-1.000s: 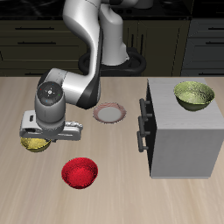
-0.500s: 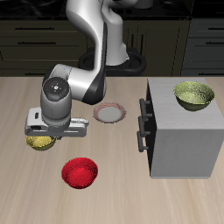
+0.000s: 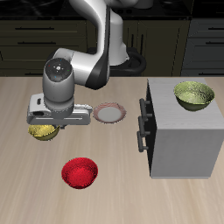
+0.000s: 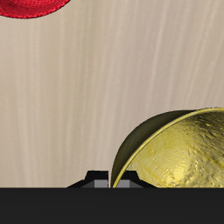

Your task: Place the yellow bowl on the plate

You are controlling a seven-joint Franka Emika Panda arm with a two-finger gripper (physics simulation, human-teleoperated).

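The yellow bowl [image 3: 41, 133] is small, shiny and golden. It hangs from my gripper [image 3: 46, 125], a little above the table near its side edge. In the wrist view the bowl [image 4: 175, 153] is tilted, and its rim sits between my fingertips [image 4: 93, 178]. My gripper [image 4: 112, 179] is shut on that rim. The plate [image 3: 110, 113], pale with a reddish-brown rim, lies on the table farther back, beside the cabinet and apart from the bowl.
A red bowl [image 3: 79, 171] sits nearer the table's front edge and also shows in the wrist view [image 4: 31, 7]. A grey cabinet [image 3: 184, 131] with handles stands beside the plate. A larger olive bowl [image 3: 194, 94] rests on top of it.
My gripper has risen with the yellow bowl and moved back and a little toward the plate. The bowl has left the table surface.
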